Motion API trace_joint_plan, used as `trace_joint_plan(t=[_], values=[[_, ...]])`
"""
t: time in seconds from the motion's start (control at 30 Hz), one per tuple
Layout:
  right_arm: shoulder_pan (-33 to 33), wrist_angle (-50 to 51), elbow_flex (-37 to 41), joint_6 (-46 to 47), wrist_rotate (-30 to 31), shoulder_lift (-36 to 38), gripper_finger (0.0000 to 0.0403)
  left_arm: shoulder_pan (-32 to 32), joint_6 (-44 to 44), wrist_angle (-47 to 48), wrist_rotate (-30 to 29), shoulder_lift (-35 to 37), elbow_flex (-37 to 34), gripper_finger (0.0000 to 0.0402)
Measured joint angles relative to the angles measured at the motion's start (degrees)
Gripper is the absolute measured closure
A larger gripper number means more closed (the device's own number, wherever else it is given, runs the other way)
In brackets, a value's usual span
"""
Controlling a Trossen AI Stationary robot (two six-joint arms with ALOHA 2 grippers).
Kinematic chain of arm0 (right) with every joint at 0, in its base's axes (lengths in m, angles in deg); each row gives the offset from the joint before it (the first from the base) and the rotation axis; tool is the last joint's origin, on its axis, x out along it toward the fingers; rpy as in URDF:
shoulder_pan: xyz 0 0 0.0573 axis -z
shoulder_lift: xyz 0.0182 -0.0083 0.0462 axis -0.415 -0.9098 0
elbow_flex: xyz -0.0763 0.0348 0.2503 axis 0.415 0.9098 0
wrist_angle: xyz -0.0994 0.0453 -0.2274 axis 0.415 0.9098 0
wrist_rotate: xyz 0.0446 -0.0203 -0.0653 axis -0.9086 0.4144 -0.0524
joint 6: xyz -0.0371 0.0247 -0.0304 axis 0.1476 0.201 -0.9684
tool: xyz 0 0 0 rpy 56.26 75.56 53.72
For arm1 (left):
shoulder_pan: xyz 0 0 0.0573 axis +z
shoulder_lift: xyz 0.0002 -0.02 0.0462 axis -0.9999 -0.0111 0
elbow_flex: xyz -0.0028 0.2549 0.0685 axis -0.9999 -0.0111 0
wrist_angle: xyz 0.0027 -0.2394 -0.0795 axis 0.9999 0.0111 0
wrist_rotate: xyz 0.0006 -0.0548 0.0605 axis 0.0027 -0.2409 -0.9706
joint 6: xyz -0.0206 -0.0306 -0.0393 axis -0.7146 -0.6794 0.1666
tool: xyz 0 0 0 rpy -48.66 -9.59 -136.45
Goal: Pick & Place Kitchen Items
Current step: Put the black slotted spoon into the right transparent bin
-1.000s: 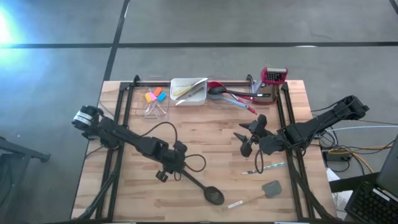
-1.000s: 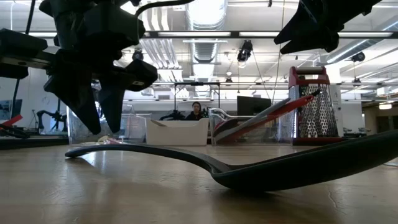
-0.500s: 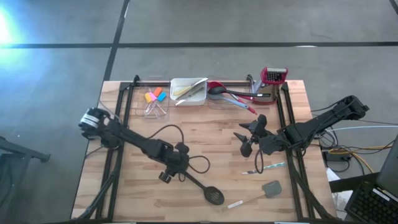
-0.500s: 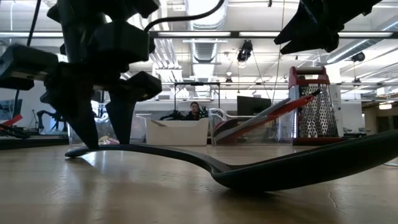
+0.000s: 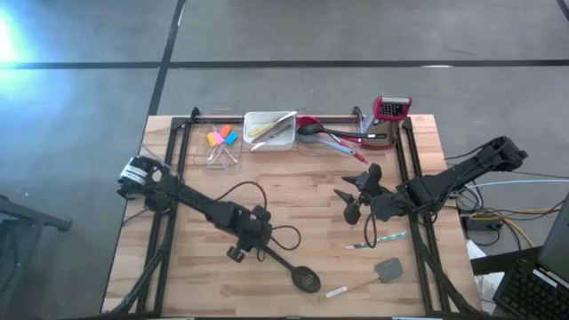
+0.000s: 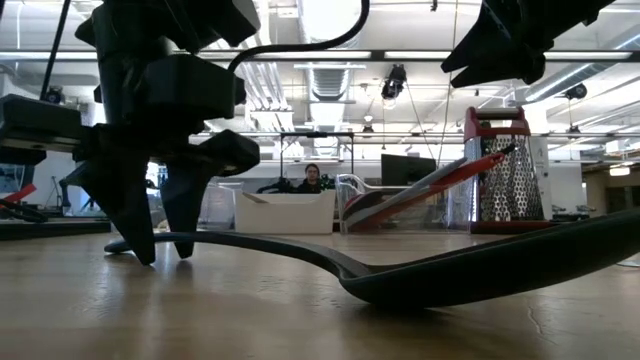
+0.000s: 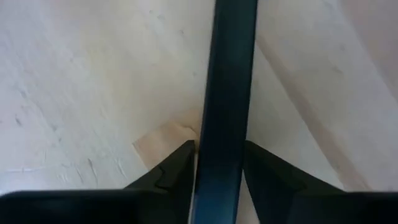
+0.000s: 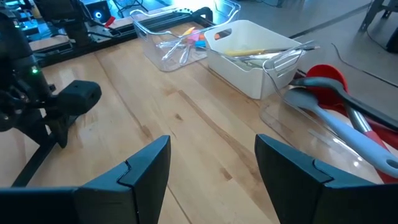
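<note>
The left arm reaches low across the wooden surface (image 5: 293, 200), its left end effector (image 6: 157, 250) pointing straight down with both fingertips touching the wood, astride the handle of the black slotted spoon (image 5: 293, 269). The fingers stand parted, either side of the handle; I cannot tell whether they press it. The left wrist view shows that handle running between the fingers (the overhead view hides this). The right arm waits near the surface's right edge, its right end effector (image 8: 211, 162) spread wide, holding nothing.
</note>
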State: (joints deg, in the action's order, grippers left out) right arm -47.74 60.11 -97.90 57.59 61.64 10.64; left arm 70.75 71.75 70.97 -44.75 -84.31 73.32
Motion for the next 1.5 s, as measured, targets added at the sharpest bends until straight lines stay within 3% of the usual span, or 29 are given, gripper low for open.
trace_joint_plan(t=[0.13,0.33,0.43,0.53,0.73,0.9,1.07,1.33,1.5], values=[[0.0,0.0,0.0,-0.2,0.0,0.0,0.0177,0.1,1.9,0.3,-0.7,0.5,0.1,0.0308],[0.0,0.1,0.0,-1.2,-0.4,0.0,0.0177,0.3,3.7,2.9,-4.9,1.0,0.5,0.0308],[-0.1,0.1,0.0,-5.0,-5.3,0.0,0.0177,1.1,3.5,5.3,-9.6,1.4,0.9,0.0308],[-0.2,-0.1,0.0,-7.8,-10.0,0.0,0.0177,2.5,2.4,5.7,-10.7,2.2,0.6,0.0308],[-0.8,-2.7,0.0,-10.9,-13.4,0.0,0.0186,6.3,0.3,5.5,-12.7,4.2,-0.8,0.0308],[-2.1,-5.1,0.0,-13.5,-13.6,0.0,0.0203,10.3,-4.2,-2.7,-13.8,6.7,-5.3,0.0308],[-2.3,-5.9,0.0,-13.7,-13.5,0.1,0.0217,12.8,-9.6,-14.3,-9.3,8.7,-10.8,0.0308],[-2.3,-5.9,0.0,-13.7,-13.5,1.2,0.0218,13.1,-13.2,-16.7,-7.0,12.1,-15.5,0.0308],[-2.3,-5.9,0.0,-14.1,-13.4,2.1,0.0216,14.4,-18.1,-31.3,-6.4,17.1,-22.6,0.0308]])
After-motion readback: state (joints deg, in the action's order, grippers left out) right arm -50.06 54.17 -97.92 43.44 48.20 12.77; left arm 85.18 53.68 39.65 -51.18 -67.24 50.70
